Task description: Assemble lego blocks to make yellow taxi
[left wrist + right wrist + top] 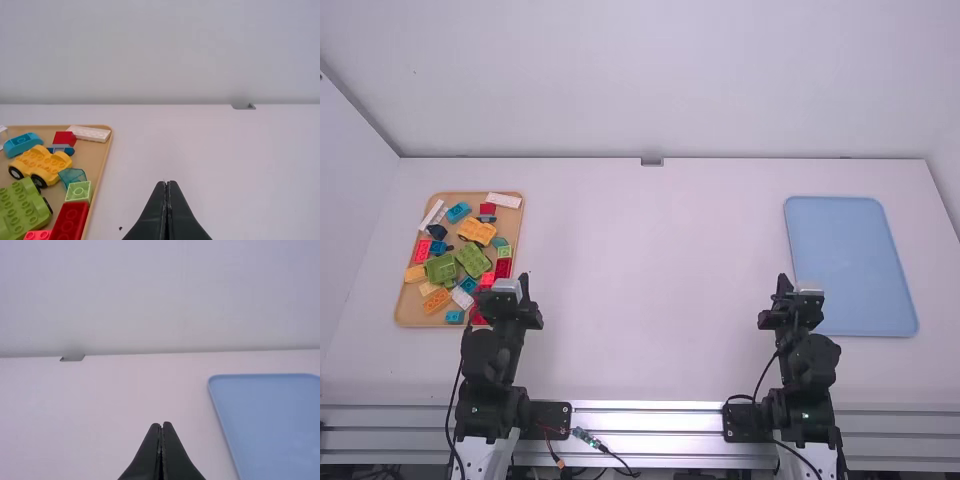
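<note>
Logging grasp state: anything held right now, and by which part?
Nothing held: fingers of left gripper and right gripper are closed together, empty.

"Lower left of frame?"
"Left arm (490, 395): chunky black joints (488, 357), white lower link (483, 458), thin cable (450, 405)."
"Lower right?"
"Right arm (805, 400): matching colours, curving black cord (766, 374), black, tapered claw (783, 284)."

Table (650, 290): block tray (412, 313) lies at left, holding assorted blocks (441, 269); second tray (850, 265) lies at right, well apart from the first.
</note>
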You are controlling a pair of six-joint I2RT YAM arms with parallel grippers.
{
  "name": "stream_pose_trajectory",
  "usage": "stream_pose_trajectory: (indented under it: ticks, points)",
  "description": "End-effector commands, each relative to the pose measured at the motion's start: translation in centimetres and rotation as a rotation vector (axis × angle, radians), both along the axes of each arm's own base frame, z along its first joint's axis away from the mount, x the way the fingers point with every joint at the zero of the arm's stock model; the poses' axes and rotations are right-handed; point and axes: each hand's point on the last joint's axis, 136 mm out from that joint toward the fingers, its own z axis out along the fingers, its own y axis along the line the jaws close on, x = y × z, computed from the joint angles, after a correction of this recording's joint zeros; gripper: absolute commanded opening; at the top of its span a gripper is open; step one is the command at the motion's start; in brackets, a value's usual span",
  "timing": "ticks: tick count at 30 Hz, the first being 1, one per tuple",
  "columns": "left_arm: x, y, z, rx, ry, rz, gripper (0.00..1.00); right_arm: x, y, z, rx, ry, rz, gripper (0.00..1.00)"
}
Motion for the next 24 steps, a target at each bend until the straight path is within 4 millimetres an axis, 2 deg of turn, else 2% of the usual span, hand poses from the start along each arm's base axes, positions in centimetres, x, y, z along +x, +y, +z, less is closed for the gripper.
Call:
stream_pose_trajectory:
  ticks: [1,7,11,17,20,21,24]
  points:
    - [0.0,0.0,0.1,-0.002,-0.003,0.000,0.01,0.0,0.1,0.1,-0.006,-0.003,0.003,0.01]
    - [0.1,-0.4,2.7,-0.029,-0.052,0.002,0.06,0.1,-0.7,2.6,-0.050,-0.051,-0.038,0.06]
    - [0.2,0.3,5.3,-0.029,-0.105,0.042,0.11,0.2,-1.5,5.2,-0.051,-0.100,-0.090,0.10]
    - [0.5,0.3,7.3,-0.029,-0.107,0.041,0.18,0.2,-2.6,8.5,-0.056,-0.164,-0.156,0.17]
    - [0.8,0.2,8.7,-0.018,-0.109,0.040,0.23,0.4,-2.0,10.9,-0.091,-0.211,-0.119,0.22]
    - [0.8,0.3,8.9,-0.018,-0.110,0.043,0.24,0.5,-1.9,11.2,-0.096,-0.216,-0.115,0.22]
    - [1.2,0.7,10.9,-0.026,-0.129,0.070,0.30,0.7,-1.0,13.8,-0.103,-0.271,-0.069,0.28]
